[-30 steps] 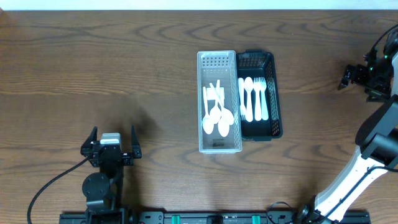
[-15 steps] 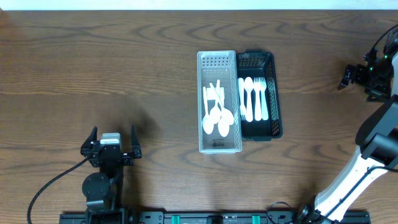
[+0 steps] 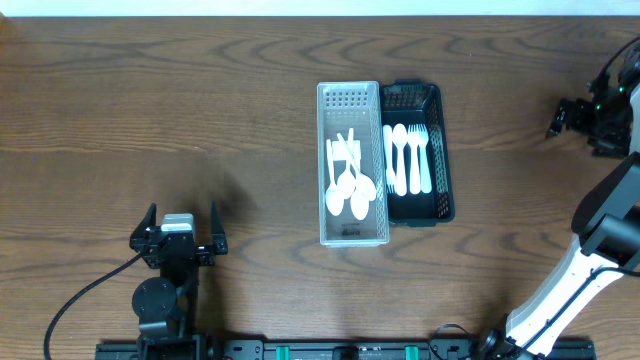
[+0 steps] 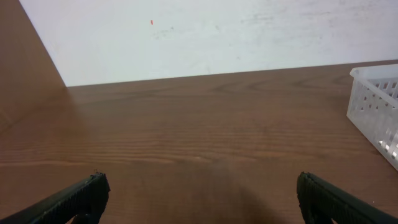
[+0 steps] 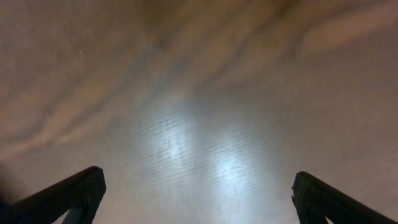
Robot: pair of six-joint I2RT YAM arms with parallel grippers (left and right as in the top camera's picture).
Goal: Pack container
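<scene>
Black plastic on the left fingers (image 4: 68, 198), low in both corners of the left wrist view, spread wide with nothing between. Same for the right fingers (image 5: 62, 194): parted, empty, over bare wooden surface (image 5: 199, 93). From overhead, left fingers at lower left, right ones at the upper right edge, both well apart from the goods. Just right of centre: clear basket (image 3: 350, 98) and black basket (image 3: 411, 93), side by side and touching, long axes running top to bottom of the frame. In the clear one, white spoons (image 3: 350, 195), bowls toward the bottom, handles fanned toward the top, slightly crossed. In the black one, forks (image 3: 408, 165) lined up parallel to the long walls; tines visible toward the top. Probably thin plastic throughout: light, fairly stiff, slick, apt to slide if nudged. Best taken, likely, by a long side wall near its middle, gently enough not to crack the mesh.
</scene>
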